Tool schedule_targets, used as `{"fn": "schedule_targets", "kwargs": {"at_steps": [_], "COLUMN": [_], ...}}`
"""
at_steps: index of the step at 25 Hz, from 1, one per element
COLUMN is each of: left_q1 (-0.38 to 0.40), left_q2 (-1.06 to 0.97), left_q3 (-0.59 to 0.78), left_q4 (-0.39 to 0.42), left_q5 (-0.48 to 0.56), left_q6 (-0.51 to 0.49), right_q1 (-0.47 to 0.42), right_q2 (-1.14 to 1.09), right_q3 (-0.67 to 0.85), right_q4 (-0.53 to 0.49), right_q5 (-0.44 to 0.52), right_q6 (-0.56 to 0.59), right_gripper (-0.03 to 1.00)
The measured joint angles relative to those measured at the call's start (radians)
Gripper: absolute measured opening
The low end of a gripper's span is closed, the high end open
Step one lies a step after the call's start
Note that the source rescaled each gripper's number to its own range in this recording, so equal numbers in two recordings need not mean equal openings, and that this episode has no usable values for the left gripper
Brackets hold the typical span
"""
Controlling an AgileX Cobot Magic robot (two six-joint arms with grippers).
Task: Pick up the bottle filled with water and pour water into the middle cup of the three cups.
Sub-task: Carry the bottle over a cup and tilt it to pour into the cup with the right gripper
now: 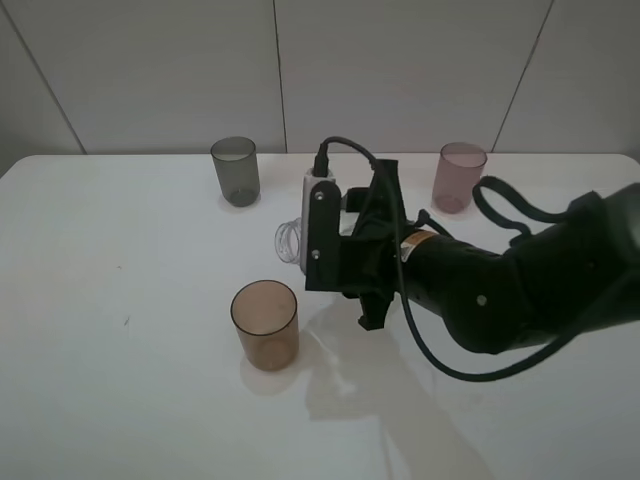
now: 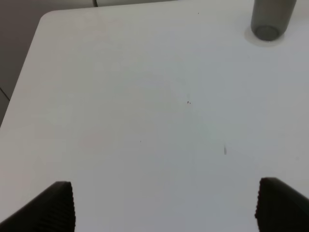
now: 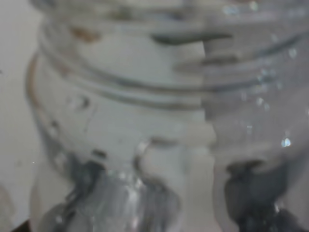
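Bottle [image 1: 290, 243] sits just left of centre in the high view, tipped almost level, with its clear open mouth pointing to the left of the frame. Only the neck and shoulder show there, because the rest is hidden behind the black right gripper [image 1: 325, 238]. That claw is clamped tight around the bottle's body. In the right wrist view the bottle [image 3: 140, 92] fills the whole frame as a blurred threaded neck with droplets clinging inside the wall. Whether water is running out cannot be told.

The middle cup [image 1: 265, 324], amber-brown, stands upright in the lower left of centre. It is below and slightly left of the bottle's mouth in the picture and is not touching it. The grey cup [image 1: 235, 171] stands upright further up the frame, near the table's far edge. The pink cup [image 1: 459, 177] stands upright at the upper right, beyond the right arm. All three are well apart on the white table [image 1: 120, 250].

In the left wrist view the left gripper [image 2: 166, 207] is spread wide and holds nothing. Its two dark fingers [image 2: 60, 208] sit at the bottom corners over bare table [image 2: 145, 96]. The grey cup [image 2: 270, 19] shows at the top right of that view.
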Motion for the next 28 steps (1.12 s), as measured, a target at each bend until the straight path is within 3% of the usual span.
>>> {"fn": "schedule_targets", "kwargs": {"at_steps": [4,28], "left_q1": [0.0,0.0], "left_q2": [0.0,0.0], "left_q3": [0.0,0.0], "left_q4": [0.0,0.0], "left_q5": [0.0,0.0], "left_q6": [0.0,0.0], "right_q1": [0.0,0.048], "right_q2": [0.026,0.039], "right_q3": [0.0,0.0], "right_q4": [0.0,0.008], "right_q5": [-0.015,-0.071], "right_q6": [-0.062,-0.174], "right_gripper": [0.0,0.0]}}
